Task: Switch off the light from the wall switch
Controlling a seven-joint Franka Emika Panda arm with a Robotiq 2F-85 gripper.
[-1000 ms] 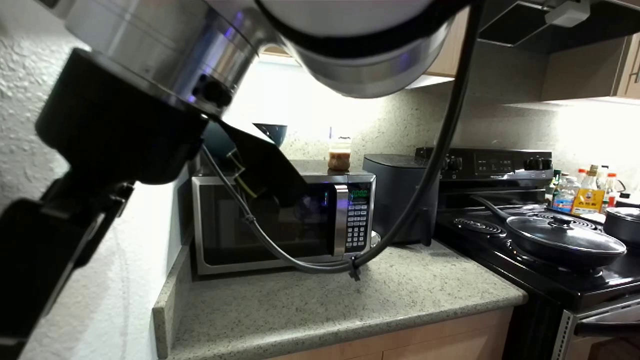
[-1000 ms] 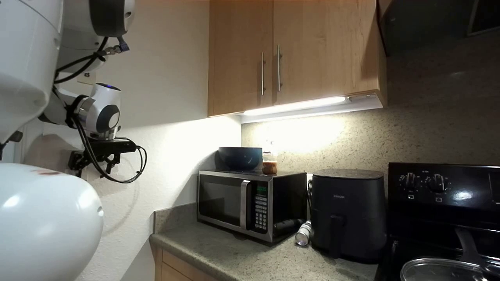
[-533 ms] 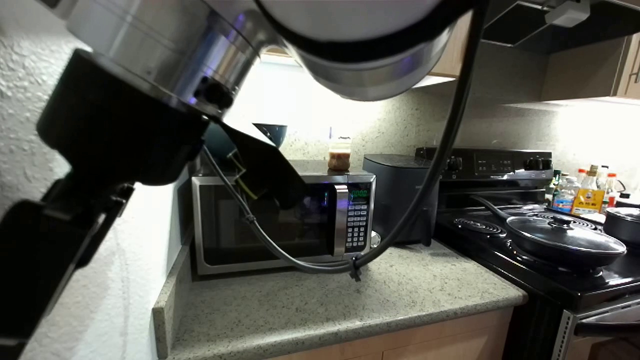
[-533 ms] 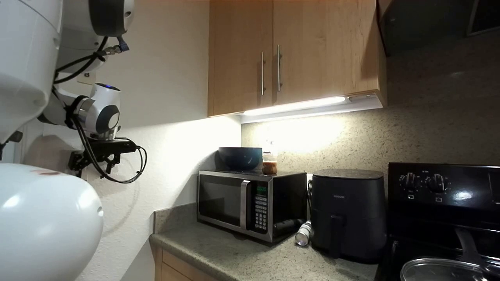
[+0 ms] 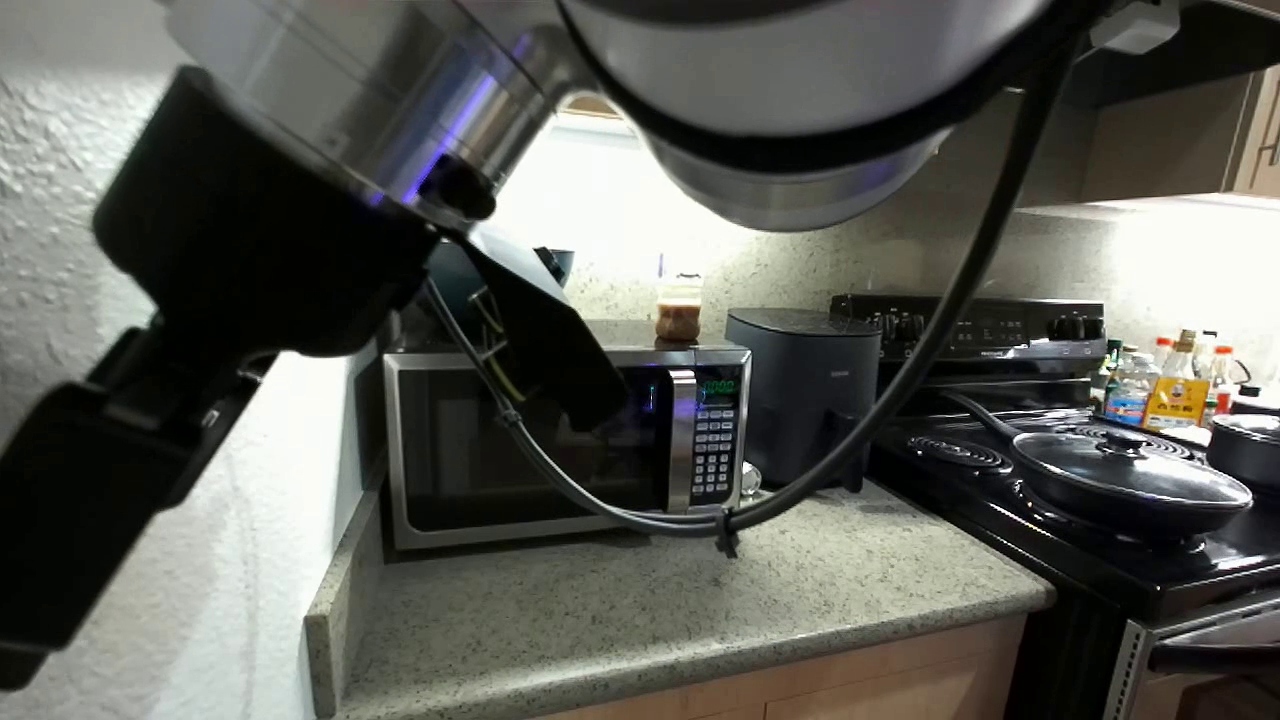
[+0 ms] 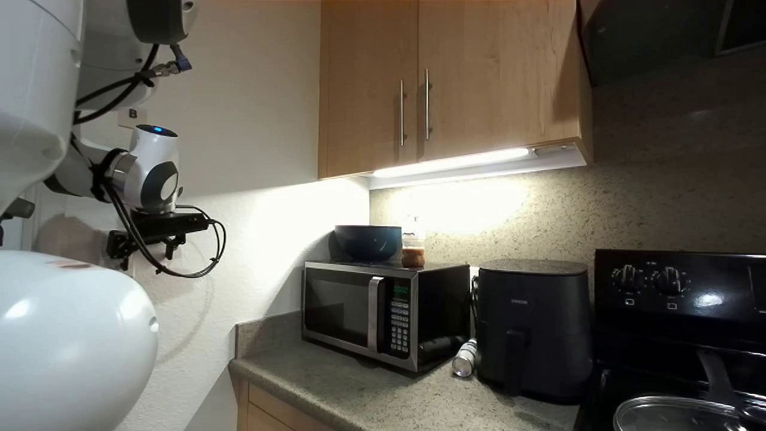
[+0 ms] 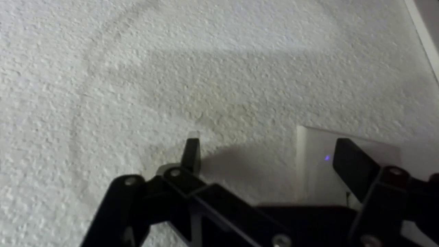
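The wall switch plate (image 7: 317, 171) is pale and flat on the textured wall, at the lower right of the wrist view. A dark slot edge shows near its lower part; the right finger and gripper body hide the rest, so the switch position is hidden. My gripper (image 7: 267, 151) is open and empty, its fingers wide apart. The right finger is in front of the plate, the left finger in front of bare wall; contact cannot be told. The gripper also shows at the left of both exterior views (image 5: 40, 620) (image 6: 122, 246). The under-cabinet light (image 6: 455, 163) is lit.
The wall (image 6: 257, 227) runs along the arm's side. A microwave (image 5: 530, 450), a dark air fryer (image 5: 800, 400) and a stove with a lidded pan (image 5: 1130, 480) stand beyond the arm. The counter (image 5: 650, 620) has a low backsplash. A loose cable hangs from the arm.
The arm has shifted; in an exterior view the gripper is higher. In an exterior view the arm is slightly further left, uncovering a label marked B.
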